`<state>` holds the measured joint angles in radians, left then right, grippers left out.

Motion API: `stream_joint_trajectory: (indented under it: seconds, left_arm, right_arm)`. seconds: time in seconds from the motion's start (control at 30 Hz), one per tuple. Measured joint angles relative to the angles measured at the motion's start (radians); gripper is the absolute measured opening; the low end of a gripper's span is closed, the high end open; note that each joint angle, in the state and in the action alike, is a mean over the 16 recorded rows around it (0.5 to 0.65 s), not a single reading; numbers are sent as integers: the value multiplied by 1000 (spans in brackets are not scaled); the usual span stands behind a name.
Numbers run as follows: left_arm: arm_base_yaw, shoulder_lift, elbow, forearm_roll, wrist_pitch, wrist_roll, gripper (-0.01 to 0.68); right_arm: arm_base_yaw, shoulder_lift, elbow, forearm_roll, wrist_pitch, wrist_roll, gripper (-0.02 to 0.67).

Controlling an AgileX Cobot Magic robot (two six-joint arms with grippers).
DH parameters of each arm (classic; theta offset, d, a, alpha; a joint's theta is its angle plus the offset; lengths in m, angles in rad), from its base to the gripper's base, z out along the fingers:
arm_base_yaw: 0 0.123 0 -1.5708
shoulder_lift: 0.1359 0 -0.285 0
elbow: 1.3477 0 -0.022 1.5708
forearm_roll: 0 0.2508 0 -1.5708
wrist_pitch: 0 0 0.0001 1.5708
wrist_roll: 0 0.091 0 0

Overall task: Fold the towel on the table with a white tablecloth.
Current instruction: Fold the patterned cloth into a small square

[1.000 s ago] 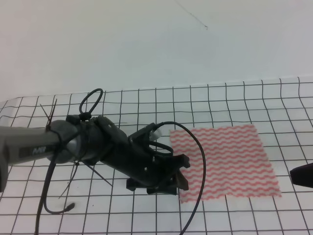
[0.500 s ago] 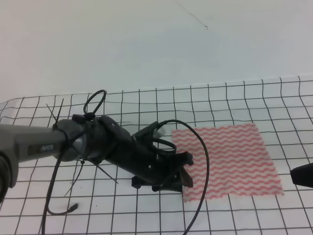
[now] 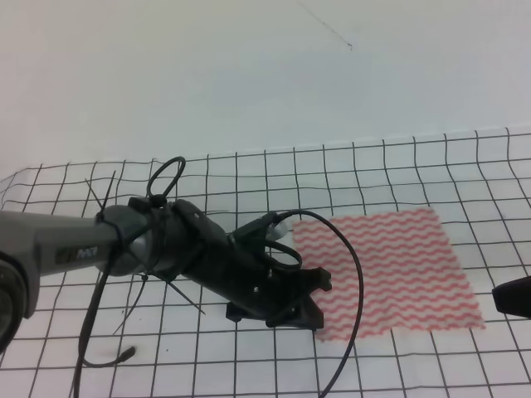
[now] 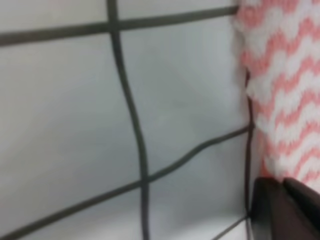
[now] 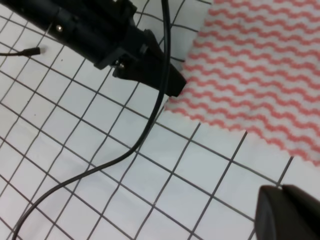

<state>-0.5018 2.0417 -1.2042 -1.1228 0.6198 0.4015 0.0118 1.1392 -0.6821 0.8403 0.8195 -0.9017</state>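
The towel (image 3: 390,265), pink-red and white wavy stripes, lies flat on the tablecloth (image 3: 75,356) that covers the table. My left gripper (image 3: 311,313) is low at the towel's near-left corner, its dark tips pressed together at the towel's edge. In the left wrist view the towel (image 4: 280,95) fills the right side, with the fingertips (image 4: 287,210) just below its edge. From the right wrist view the towel (image 5: 255,65) and the left gripper (image 5: 170,86) are both seen. My right gripper (image 3: 514,297) hangs shut beside the towel's near-right corner, holding nothing.
A black cable (image 3: 353,282) loops from the left arm across the towel's left part. The left arm's body (image 3: 166,249) stretches over the tablecloth on the left. A plain white wall (image 3: 265,75) stands behind the table's far edge.
The left gripper has slid to the right, up to the towel's near-left corner. The towel and the tablecloth around it have shifted slightly to the right. The right gripper has stayed put.
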Motion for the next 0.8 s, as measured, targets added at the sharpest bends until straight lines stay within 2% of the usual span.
stream_joint_trajectory:
  seconds: [0.4,0.8]
  left_arm:
    - [8,6,-86,2,7,15,0]
    - [83,57,-187,3,27,20,0]
  right_arm:
    - [0,0,0,-3,-2,0,-1]
    - [0,0,0,-3,-29,-1,-1]
